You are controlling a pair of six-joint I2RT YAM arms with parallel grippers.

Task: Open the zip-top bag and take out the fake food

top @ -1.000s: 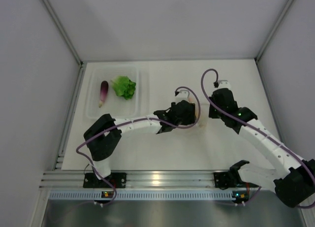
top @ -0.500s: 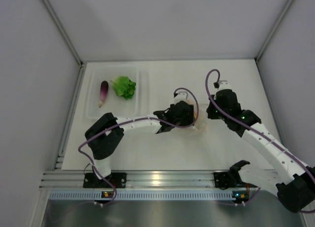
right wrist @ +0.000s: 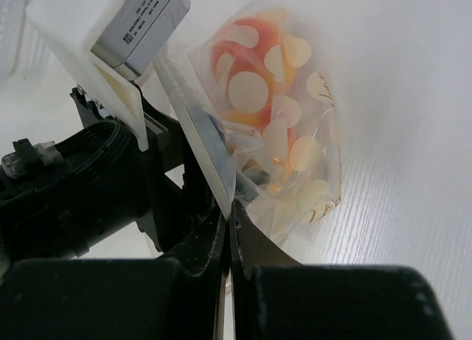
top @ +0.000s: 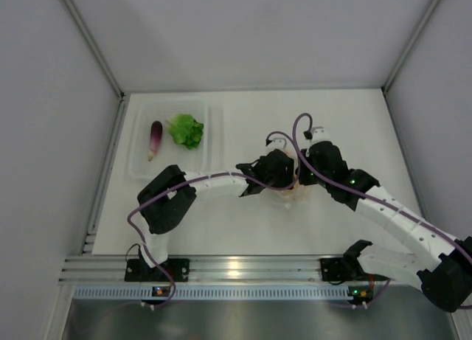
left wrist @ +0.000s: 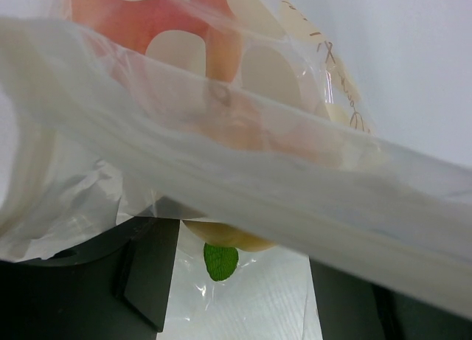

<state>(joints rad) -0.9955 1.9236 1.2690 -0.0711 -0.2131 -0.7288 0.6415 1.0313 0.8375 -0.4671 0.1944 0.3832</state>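
The zip-top bag (right wrist: 295,133), clear with white dots, hangs between both grippers near the table's middle (top: 292,194). My right gripper (right wrist: 231,211) is shut on its zip-strip edge. Orange-red fruit (right wrist: 251,74) of the fake food shows through the plastic. My left gripper (left wrist: 236,288) is open at the bag's mouth, its dark fingers (left wrist: 144,273) wide apart. A yellow-orange fruit with a green leaf (left wrist: 225,240) sits just ahead of them, and a redder one (left wrist: 140,15) lies higher. The purple eggplant (top: 155,137) and green lettuce (top: 186,130) lie in the tray.
A rigid clear tray (top: 212,144) stands at the back left of the table. The left wrist's camera housing (right wrist: 110,30) is close beside the right fingers. Grey walls enclose three sides, and a metal rail (top: 236,268) runs along the near edge.
My right gripper has swung left and nearer, up against the left gripper, drawing the bag's edge with it. The left gripper has shifted only slightly.
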